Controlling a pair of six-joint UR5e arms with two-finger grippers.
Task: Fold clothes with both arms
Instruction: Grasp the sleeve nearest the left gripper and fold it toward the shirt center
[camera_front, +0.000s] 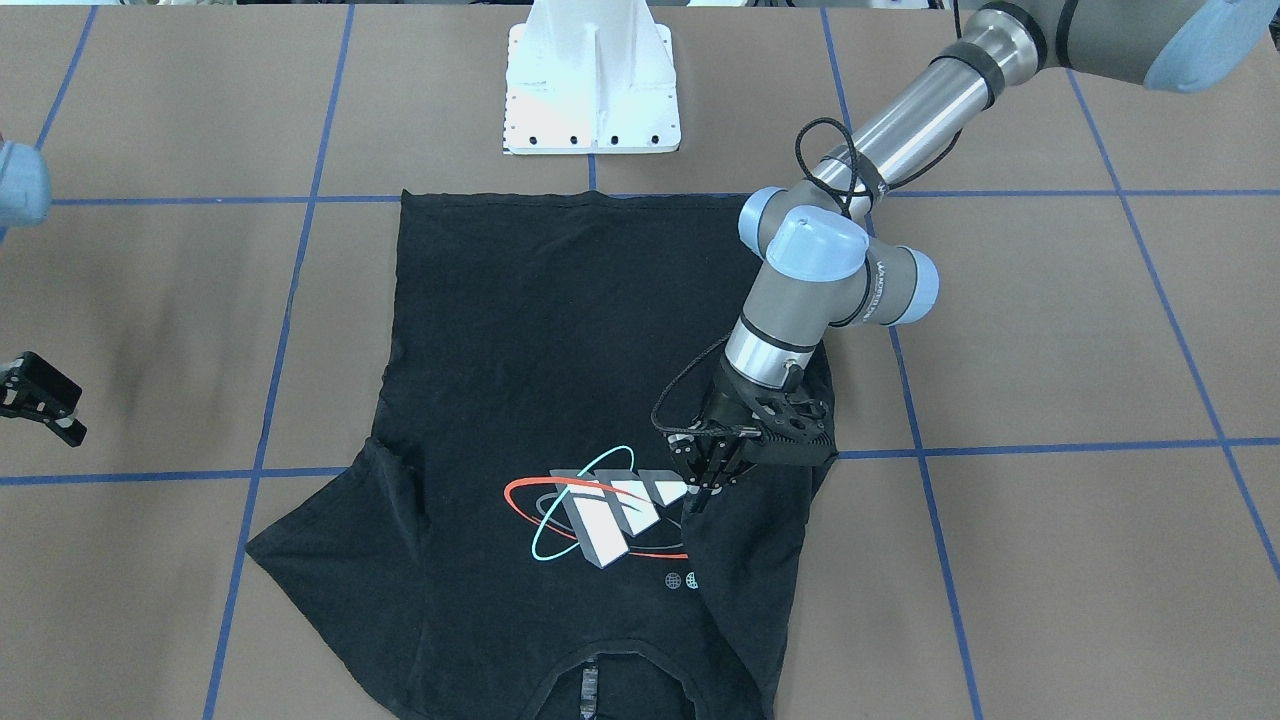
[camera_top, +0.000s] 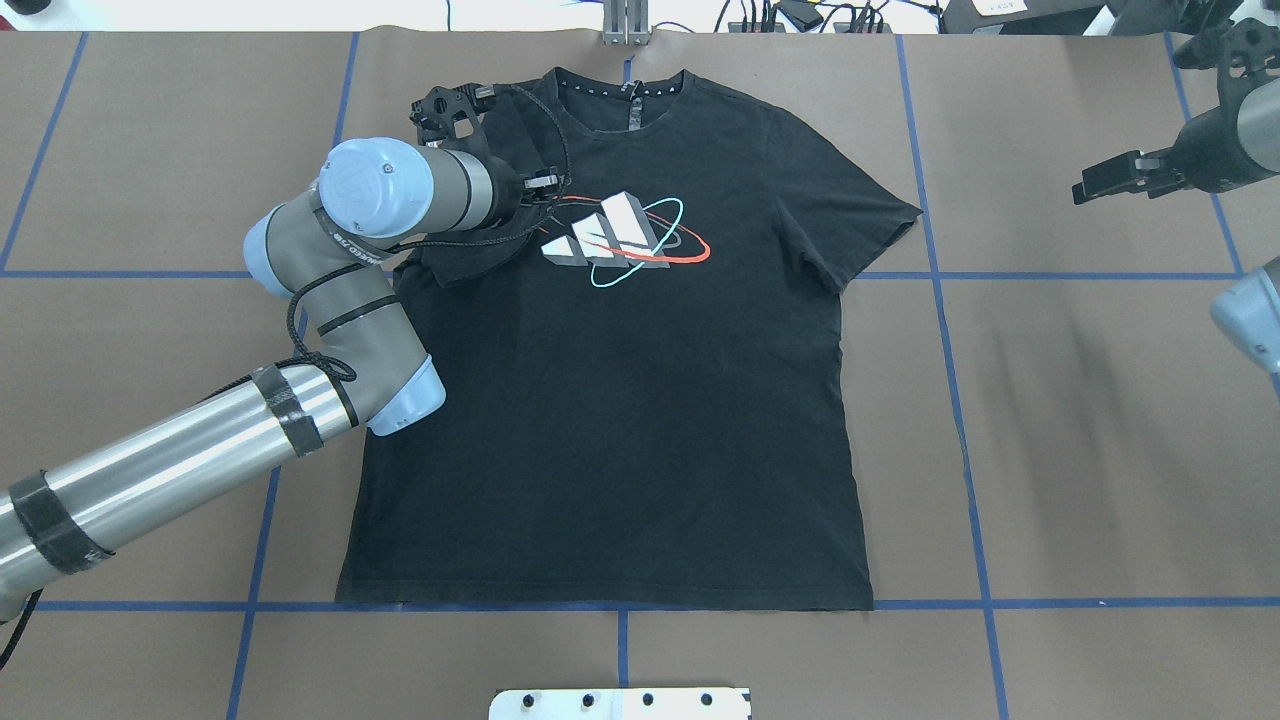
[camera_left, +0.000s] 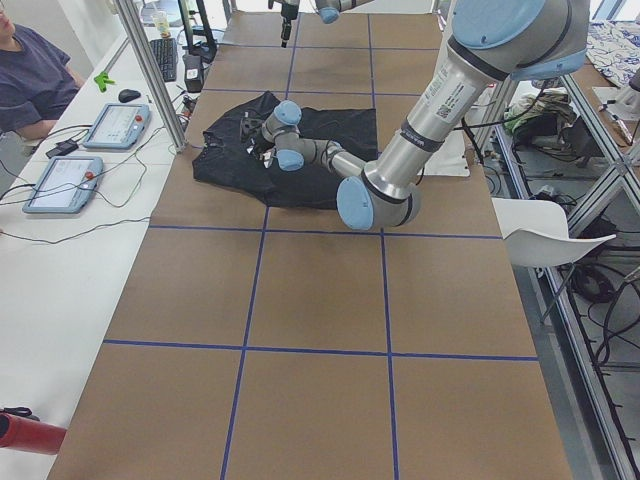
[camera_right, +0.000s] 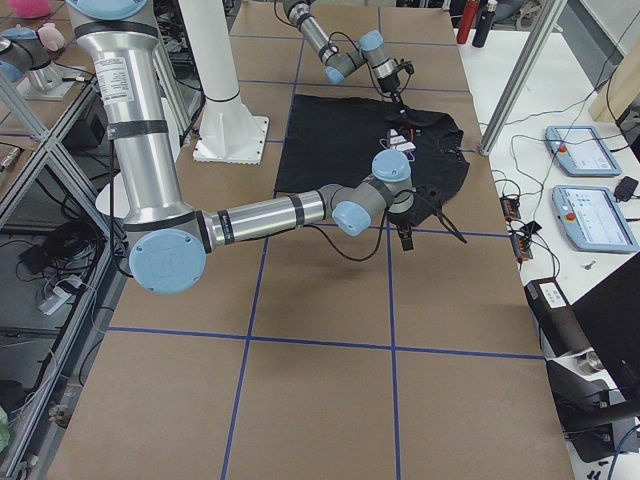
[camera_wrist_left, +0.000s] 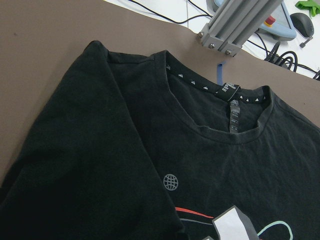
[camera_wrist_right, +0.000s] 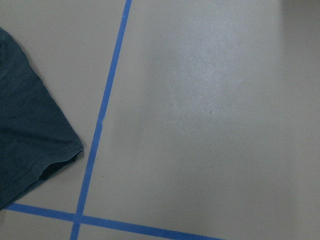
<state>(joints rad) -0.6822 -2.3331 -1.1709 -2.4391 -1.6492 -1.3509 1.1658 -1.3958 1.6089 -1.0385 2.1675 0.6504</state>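
**Sleeve fold in hand: lay it low and flat**

The T-shirt (camera_top: 620, 430) lies chest-up on the table (camera_top: 1080, 420). Our left gripper (camera_front: 705, 485) is pinched narrow on its sleeve (camera_front: 750, 560), which is folded toward the print (camera_top: 620, 240). We would set the sleeve down low, with its edge straight, before letting go. The front view shows the pinch, but overhead the wrist mostly hides it. The right gripper (camera_top: 1110, 182) is empty, but we cannot tell how it stands, open or closed.
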